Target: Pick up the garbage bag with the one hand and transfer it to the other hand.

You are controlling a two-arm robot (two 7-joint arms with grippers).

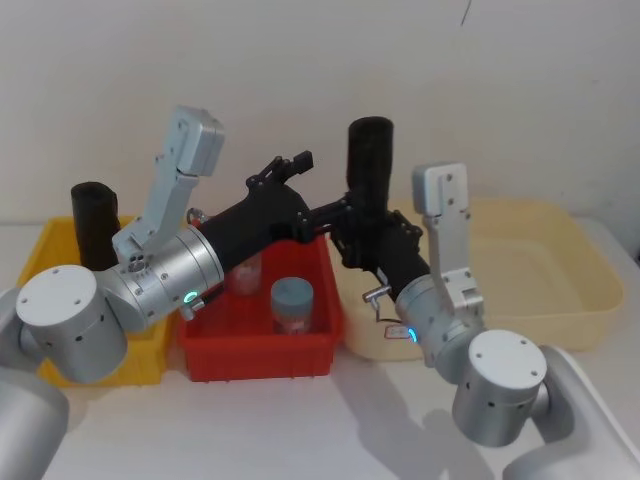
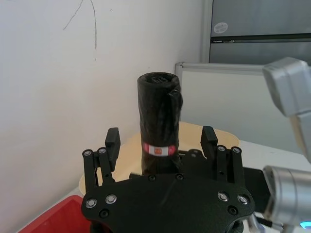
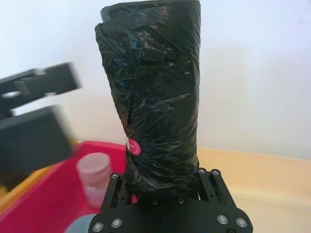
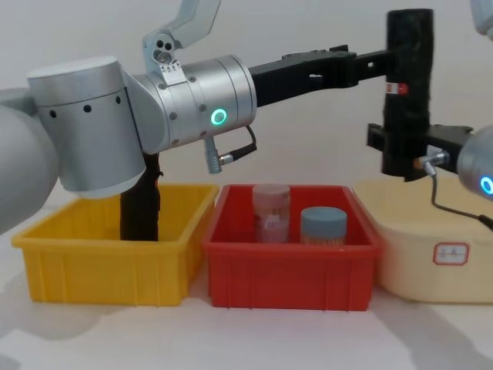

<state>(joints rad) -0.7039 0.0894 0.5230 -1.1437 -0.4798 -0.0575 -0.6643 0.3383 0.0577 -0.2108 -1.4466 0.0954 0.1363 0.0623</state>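
Bag (image 1: 370, 160) is in the air, upright, at 1 o'clock from centre in the head view. It hangs roughly above where the red bin (image 4: 293, 258) meets the cream tub (image 4: 408, 266).

Right gripper (image 4: 404, 154), blue-ring arm, is clenched on the bag's lower part, at 6 o'clock from the red-and-white label (image 4: 394, 89). In the right wrist view the bag's base is wedged in the gripper and the roll rises straight out of it.

Left gripper (image 2: 161, 138), green-ring arm, reaches in from 9 o'clock in the chest view, level with the bag just above the label. It is released. In the left wrist view its fingers (image 2: 112, 141) stand spread, one on each side of the roll, with a gap on both sides and no contact. In the right wrist view it shows as a dark blur beside the bag, apart from it. Only the right gripper has hold of the bag.

On the table, chest view:
- Yellow bin (image 4: 108, 266) is at 9 o'clock of the red bin, touching it. A second black roll (image 4: 140, 204) stands upright inside, partly behind the left arm.
- The red bin holds a pink jar (image 4: 271, 212) and a grey-blue lidded jar (image 4: 323, 223). The lidded one is at 3 o'clock of the pink one, just beside it.
- The tub is at 3 o'clock of the red bin, with a small white tag (image 4: 451, 253) on its front wall.
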